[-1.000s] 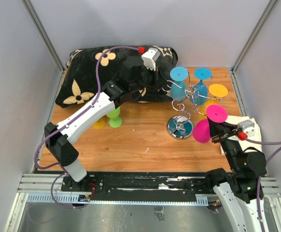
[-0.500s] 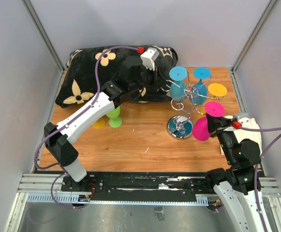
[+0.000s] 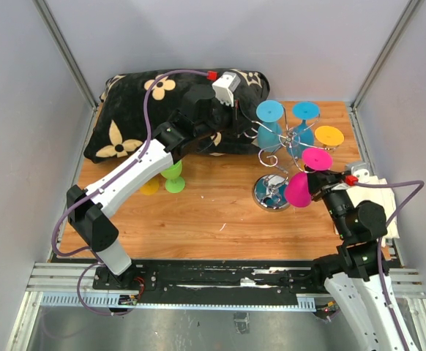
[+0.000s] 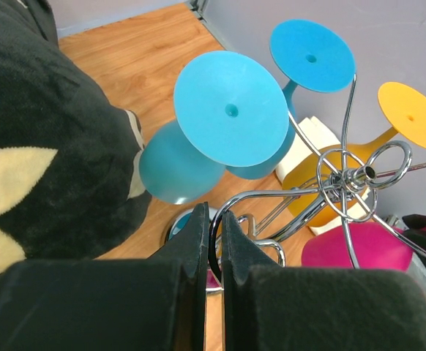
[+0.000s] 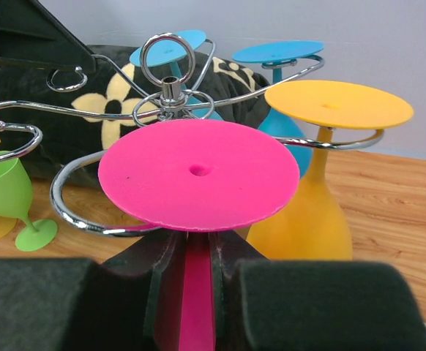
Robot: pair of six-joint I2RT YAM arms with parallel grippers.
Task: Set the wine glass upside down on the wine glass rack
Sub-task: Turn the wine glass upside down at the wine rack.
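Three glasses hang from the rack (image 3: 295, 139): two blue glasses (image 4: 231, 110) and a yellow glass (image 5: 329, 110). The pink glass (image 5: 198, 174) looks set to be the fourth. It's upside down, foot up and bowl down, in the right gripper (image 5: 197, 256), whose fingers are clamped narrowly on the stem just under the foot. From above, it sits at the rack's near right side with its bowl just beside the mirrored base. On the right wrist camera, a curled wire arm sweeps round just below the foot, though whether the foot rests on that wire, I cannot tell.

The glass is opaque and bright magenta, with a flat round foot dimpled in the middle, a thin stem and a rounded bowl. It looks like plastic, so probably light, stiff and not very breakable. But it's smooth, and that stem could twist or slide in the pads. The stem is the right place to hold it, leaving the foot free to catch on the wire.

Across the table (image 3: 213, 212), the left gripper (image 4: 213, 241) is pinched almost closed on a chrome arm of the rack, apparently steadying it beside the flowered pillow (image 3: 125, 139).
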